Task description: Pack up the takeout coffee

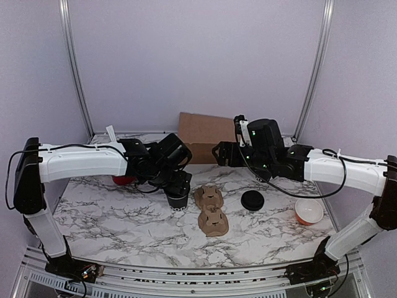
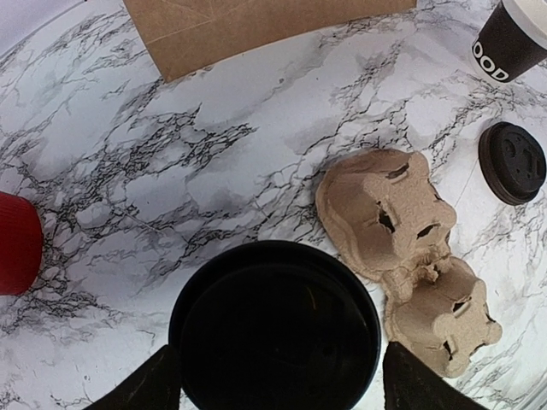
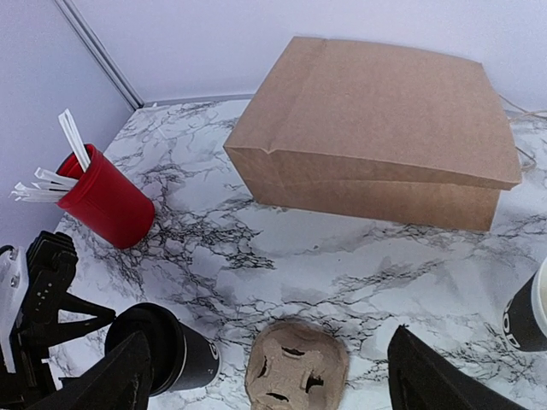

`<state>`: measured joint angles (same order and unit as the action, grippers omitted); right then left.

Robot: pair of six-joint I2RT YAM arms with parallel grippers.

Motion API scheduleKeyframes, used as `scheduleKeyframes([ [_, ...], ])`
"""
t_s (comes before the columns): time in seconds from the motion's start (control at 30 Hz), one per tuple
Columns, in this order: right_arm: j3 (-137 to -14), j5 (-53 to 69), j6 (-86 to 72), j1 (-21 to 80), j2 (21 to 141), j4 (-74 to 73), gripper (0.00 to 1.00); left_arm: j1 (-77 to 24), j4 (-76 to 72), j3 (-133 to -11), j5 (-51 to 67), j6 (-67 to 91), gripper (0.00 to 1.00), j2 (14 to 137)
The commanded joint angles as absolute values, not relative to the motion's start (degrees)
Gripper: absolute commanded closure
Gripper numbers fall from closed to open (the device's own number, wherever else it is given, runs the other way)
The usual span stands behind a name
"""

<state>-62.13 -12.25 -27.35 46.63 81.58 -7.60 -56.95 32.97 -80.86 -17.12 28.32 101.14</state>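
Note:
The takeout coffee (image 2: 273,329), a black paper cup with a black lid, sits between my left gripper's (image 2: 278,380) fingers, which are closing on it. It stands just left of the brown pulp cup carrier (image 1: 211,210). In the top view the cup (image 1: 178,200) is under the left gripper (image 1: 177,185). The right wrist view shows white print low on its side. My right gripper (image 3: 273,369) is open and empty, up above the carrier's (image 3: 295,376) far end, in front of the paper bag (image 1: 201,133).
A second black cup with a white rim (image 2: 508,38) stands right of the carrier, a loose black lid (image 1: 252,200) near it. A red cup of white stirrers (image 3: 107,201) stands at the left. An orange bowl (image 1: 308,211) sits at the right.

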Motion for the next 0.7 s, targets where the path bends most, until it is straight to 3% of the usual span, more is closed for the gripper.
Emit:
scheduleKeyframes([
  [0.0, -62.2, -12.8, -27.2, 46.1, 80.4, -7.3, 0.07, -57.4, 35.3, -82.5, -18.6, 28.2, 0.2, 102.4],
  [0.37, -61.6, -13.4, -27.3, 46.1, 79.9, -6.6, 0.07, -58.0, 35.8, -82.9, -20.4, 28.0, 0.23, 103.6],
  [0.67, -61.1, -15.0, -26.5, 46.1, 79.4, -5.9, 0.07, -58.2, 36.4, -81.9, -22.3, 28.5, 0.36, 101.4],
])
